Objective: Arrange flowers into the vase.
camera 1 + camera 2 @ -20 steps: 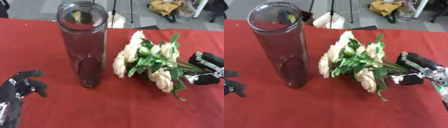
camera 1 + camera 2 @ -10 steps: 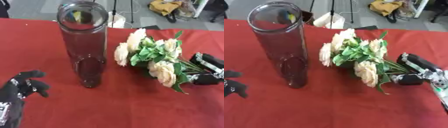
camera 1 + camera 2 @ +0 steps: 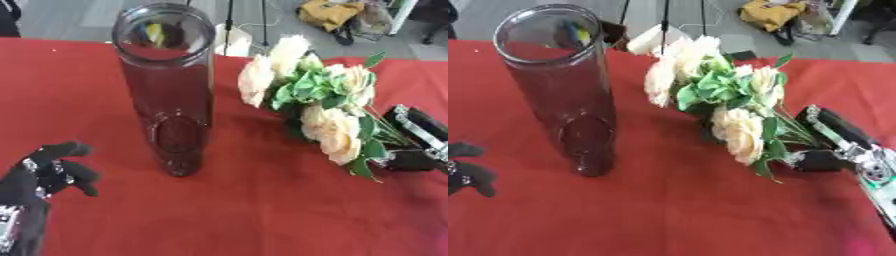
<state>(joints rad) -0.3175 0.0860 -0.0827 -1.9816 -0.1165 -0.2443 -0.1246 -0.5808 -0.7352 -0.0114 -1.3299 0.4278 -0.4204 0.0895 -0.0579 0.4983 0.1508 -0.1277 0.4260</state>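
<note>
A tall clear glass vase [image 3: 170, 95] stands upright on the red tablecloth, left of centre, with nothing in it. A bunch of cream roses with green leaves [image 3: 719, 107] is lifted off the cloth to the vase's right, blooms pointing up and away. My right hand [image 3: 833, 145] is shut on the stems at the right edge. My left hand [image 3: 48, 172] rests at the lower left, fingers loosely curled, holding nothing and apart from the vase.
The red tablecloth [image 3: 245, 210] covers the whole table. Beyond the far edge lie a grey floor, a stand's legs [image 3: 229, 20] and a yellow bag [image 3: 328, 11].
The right hand has raised the bunch and swung its blooms up and away from the cloth. The left hand stays where it was.
</note>
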